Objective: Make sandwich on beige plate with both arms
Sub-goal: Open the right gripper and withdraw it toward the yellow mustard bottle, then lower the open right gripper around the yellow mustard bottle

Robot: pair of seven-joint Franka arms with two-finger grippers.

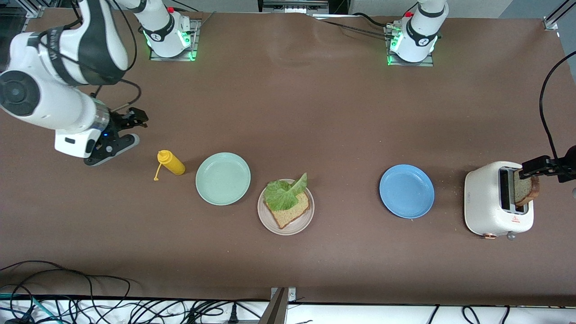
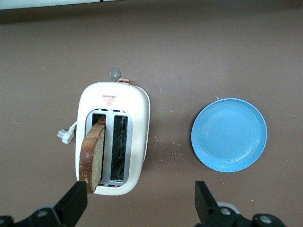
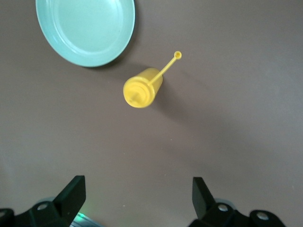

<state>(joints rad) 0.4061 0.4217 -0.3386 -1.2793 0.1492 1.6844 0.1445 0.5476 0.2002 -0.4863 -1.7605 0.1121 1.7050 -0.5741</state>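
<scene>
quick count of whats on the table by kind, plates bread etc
plates: 3 (mint-green plate, beige plate, blue plate)
bread slices: 2 (bread slice on the beige plate, bread slice in the toaster)
lettuce leaf: 1
toaster: 1
yellow squeeze bottle: 1
total: 8

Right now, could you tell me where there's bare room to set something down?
Widest: between the beige plate and blue plate, and nearer the arm bases. Crowded: mustard bottle, mint-green plate and beige plate stand close together.
</scene>
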